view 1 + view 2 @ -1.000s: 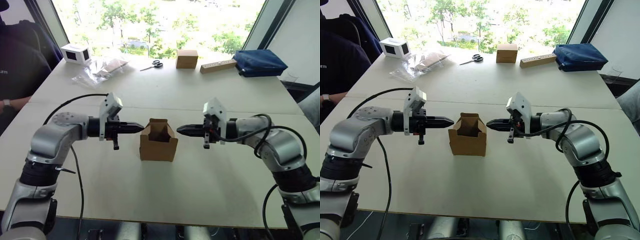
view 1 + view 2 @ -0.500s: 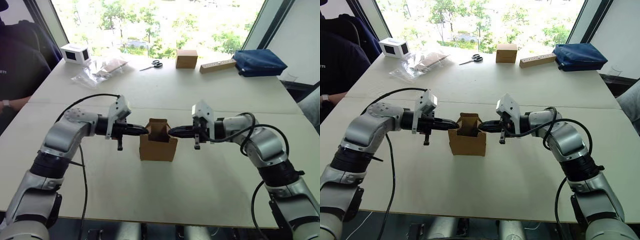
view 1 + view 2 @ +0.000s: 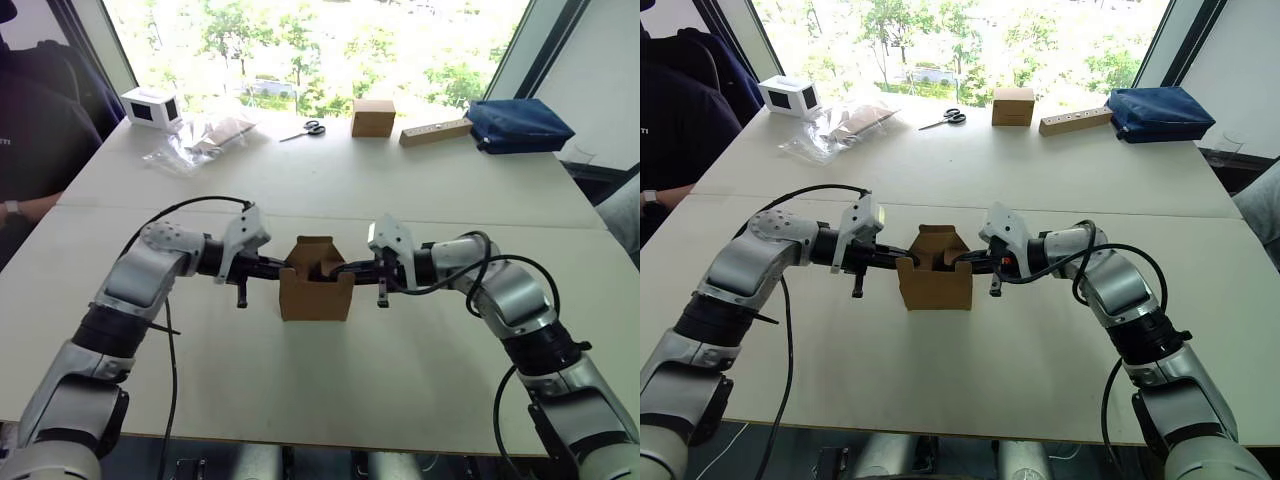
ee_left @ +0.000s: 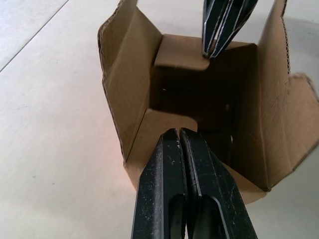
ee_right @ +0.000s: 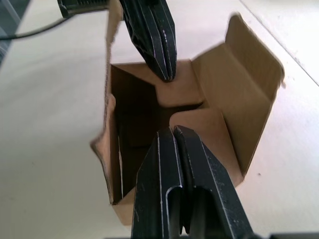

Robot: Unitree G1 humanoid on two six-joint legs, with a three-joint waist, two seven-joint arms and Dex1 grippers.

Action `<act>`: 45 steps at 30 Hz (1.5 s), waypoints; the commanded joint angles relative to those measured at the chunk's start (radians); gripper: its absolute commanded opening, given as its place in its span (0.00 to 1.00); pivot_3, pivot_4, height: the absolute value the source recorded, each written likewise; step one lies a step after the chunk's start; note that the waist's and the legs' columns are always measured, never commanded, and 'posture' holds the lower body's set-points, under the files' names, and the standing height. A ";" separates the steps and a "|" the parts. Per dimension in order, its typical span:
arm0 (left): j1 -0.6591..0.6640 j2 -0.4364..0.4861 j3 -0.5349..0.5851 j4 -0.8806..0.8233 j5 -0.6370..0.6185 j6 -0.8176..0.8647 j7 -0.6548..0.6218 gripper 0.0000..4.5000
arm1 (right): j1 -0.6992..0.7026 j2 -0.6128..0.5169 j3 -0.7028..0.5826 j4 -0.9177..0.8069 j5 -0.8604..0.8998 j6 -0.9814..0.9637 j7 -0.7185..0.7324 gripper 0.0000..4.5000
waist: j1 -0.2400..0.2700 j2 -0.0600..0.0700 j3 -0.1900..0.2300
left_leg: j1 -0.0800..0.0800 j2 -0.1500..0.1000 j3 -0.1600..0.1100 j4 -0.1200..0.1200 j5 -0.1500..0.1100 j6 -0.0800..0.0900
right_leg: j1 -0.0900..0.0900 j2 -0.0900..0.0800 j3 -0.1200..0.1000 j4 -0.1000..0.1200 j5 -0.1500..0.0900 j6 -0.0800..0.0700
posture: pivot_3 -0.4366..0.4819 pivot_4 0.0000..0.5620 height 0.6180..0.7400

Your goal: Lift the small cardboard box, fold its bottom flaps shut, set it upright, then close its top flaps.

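The small cardboard box [image 3: 316, 292] stands upright on the white table [image 3: 400, 360], open end up. Its bottom flaps are hidden underneath. Of the top flaps, the two long ones [image 4: 127, 69] stand up, while the two short ones [image 4: 182, 52] lean inward over the opening. My left gripper [image 3: 283, 265] is shut, and its tip rests on the left short flap [image 4: 167, 124]. Opposite it, my right gripper [image 3: 345, 268] is also shut, touching the right short flap [image 5: 199, 122]. The two tips face each other across the opening.
Along the far edge lie a white box with a dark window [image 3: 150, 106], plastic bags [image 3: 200, 135], scissors [image 3: 305, 129], a brown cube box [image 3: 373, 117], a wooden block [image 3: 436, 132] and a blue bag [image 3: 520, 125]. A person [image 3: 30, 130] sits at the far left.
Both grippers have closed in on the box from either side. Their tips, earlier clear of it, now touch the short top flaps, which lean inward.
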 commanded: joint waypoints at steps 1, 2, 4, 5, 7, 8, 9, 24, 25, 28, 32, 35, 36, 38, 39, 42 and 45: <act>-0.012 -0.004 -0.006 0.000 0.017 -0.020 -0.002 0.01 | -0.024 0.005 -0.003 -0.025 -0.024 0.015 -0.019 0.00 | -0.001 0.000 0.000 | 0.000 0.000 0.000 0.000 0.000 0.000 | 0.000 0.000 0.000 0.000 0.000 0.000 | 0.48 0.27 1.00; -0.010 -0.004 -0.006 0.000 0.019 -0.022 -0.002 0.01 | -0.025 0.007 -0.002 -0.026 -0.026 0.023 -0.021 0.00 | -0.001 0.000 0.000 | 0.000 0.000 0.000 0.000 0.000 0.000 | 0.000 0.000 0.000 0.000 0.000 0.000 | 0.48 0.27 1.00; -0.008 -0.006 -0.007 -0.002 0.022 -0.025 -0.001 0.01 | -0.025 0.009 0.000 -0.031 -0.026 0.036 -0.020 0.00 | -0.001 0.000 0.000 | 0.000 0.000 0.000 0.000 0.000 0.000 | 0.000 0.000 0.000 0.000 0.000 0.000 | 0.48 0.27 1.00; -0.007 -0.007 -0.010 -0.002 0.026 -0.028 -0.001 0.01 | -0.024 0.008 0.003 -0.031 -0.029 0.039 -0.019 0.00 | -0.001 0.000 0.000 | 0.000 0.000 0.000 0.000 0.000 0.000 | 0.000 0.000 0.000 0.000 0.000 0.000 | 0.48 0.27 1.00; -0.004 -0.010 -0.011 0.001 0.032 -0.032 0.001 0.01 | -0.020 0.006 0.008 -0.033 -0.034 0.044 -0.014 0.00 | -0.001 0.000 0.000 | 0.000 0.000 0.000 0.000 0.000 0.000 | 0.000 0.000 0.000 0.000 0.000 0.000 | 0.48 0.27 1.00; -0.003 -0.010 -0.012 0.003 0.035 -0.035 0.000 0.01 | -0.019 0.006 0.011 -0.033 -0.037 0.045 -0.012 0.00 | -0.001 0.000 0.000 | 0.000 0.000 0.000 0.000 0.000 0.000 | 0.000 0.000 0.000 0.000 0.000 0.000 | 0.48 0.27 1.00; -0.002 -0.011 -0.012 0.006 0.038 -0.039 -0.001 0.01 | -0.017 0.005 0.013 -0.034 -0.039 0.047 -0.011 0.00 | -0.001 0.000 0.000 | 0.000 0.000 0.000 0.000 0.000 0.000 | 0.000 0.000 0.000 0.000 0.000 0.000 | 0.48 0.27 1.00; 0.007 -0.017 -0.018 0.018 0.075 -0.067 0.014 0.01 | -0.021 0.005 0.020 -0.033 -0.052 0.075 -0.011 0.00 | -0.001 0.001 -0.001 | 0.001 0.001 0.000 0.000 -0.001 0.002 | 0.001 0.000 0.000 0.000 0.000 0.000 | 0.48 0.27 1.00; 0.007 -0.017 -0.015 0.018 0.073 -0.064 0.016 0.01 | -0.022 0.006 0.018 -0.035 -0.051 0.076 -0.011 0.00 | -0.001 0.001 -0.001 | 0.001 0.001 0.000 0.000 -0.001 0.002 | 0.001 0.000 0.000 0.000 0.000 0.000 | 0.48 0.27 1.00; 0.004 -0.017 -0.005 0.017 0.065 -0.057 0.018 0.01 | -0.023 0.004 0.007 -0.043 -0.043 0.077 -0.011 0.00 | -0.001 0.001 -0.001 | 0.001 0.001 0.000 0.000 -0.001 0.002 | 0.001 0.000 0.000 0.000 0.000 0.000 | 0.48 0.27 1.00; 0.000 -0.015 0.018 0.016 0.041 -0.040 0.014 0.01 | -0.018 0.002 -0.018 -0.060 -0.021 0.082 -0.009 0.00 | -0.001 0.001 -0.001 | 0.001 0.001 0.000 0.000 -0.001 0.002 | 0.001 0.000 0.000 0.000 0.000 0.000 | 0.48 0.27 1.00; -0.006 -0.011 0.040 0.009 0.015 -0.016 0.008 0.01 | -0.017 0.003 -0.043 -0.074 0.001 0.092 -0.011 0.00 | -0.001 0.001 -0.001 | 0.001 0.001 0.000 0.000 -0.001 0.002 | 0.001 0.000 0.000 0.000 0.000 0.000 | 0.48 0.27 1.00; -0.009 -0.010 0.054 0.006 0.002 -0.004 0.009 0.01 | -0.015 0.003 -0.058 -0.081 0.014 0.099 -0.013 0.00 | -0.002 0.001 -0.001 | 0.001 0.001 0.000 0.000 -0.001 0.002 | 0.001 0.000 0.000 0.000 0.000 0.000 | 0.48 0.27 1.00; -0.025 -0.005 0.104 -0.004 -0.056 0.052 0.004 0.01 | -0.012 0.000 -0.108 -0.103 0.060 0.117 -0.011 0.00 | -0.004 0.001 0.000 | 0.001 0.001 0.000 0.000 -0.001 0.002 | 0.000 0.000 0.000 0.000 0.000 0.000 | 0.48 0.27 1.00; -0.031 -0.004 0.125 -0.010 -0.081 0.078 0.002 0.01 | -0.011 -0.001 -0.126 -0.111 0.076 0.124 -0.012 0.00 | -0.004 0.001 -0.001 | 0.000 0.002 -0.001 0.000 -0.001 0.002 | 0.000 0.000 0.000 0.000 0.000 0.000 | 0.48 0.27 1.00; -0.056 0.004 0.193 -0.019 -0.158 0.152 0.002 0.01 | -0.007 -0.008 -0.182 -0.127 0.120 0.150 -0.021 0.00 | -0.004 0.001 0.000 | 0.000 0.002 -0.001 0.000 -0.001 0.002 | 0.000 0.000 0.000 0.000 0.000 0.000 | 0.48 0.27 1.00; -0.085 0.010 0.234 0.010 -0.189 0.183 0.016 0.01 | -0.004 -0.012 -0.230 -0.138 0.152 0.167 -0.036 0.00 | -0.002 0.001 0.000 | 0.000 0.002 -0.001 0.000 -0.001 0.002 | 0.000 0.000 0.000 0.000 0.000 0.000 | 0.48 0.27 1.00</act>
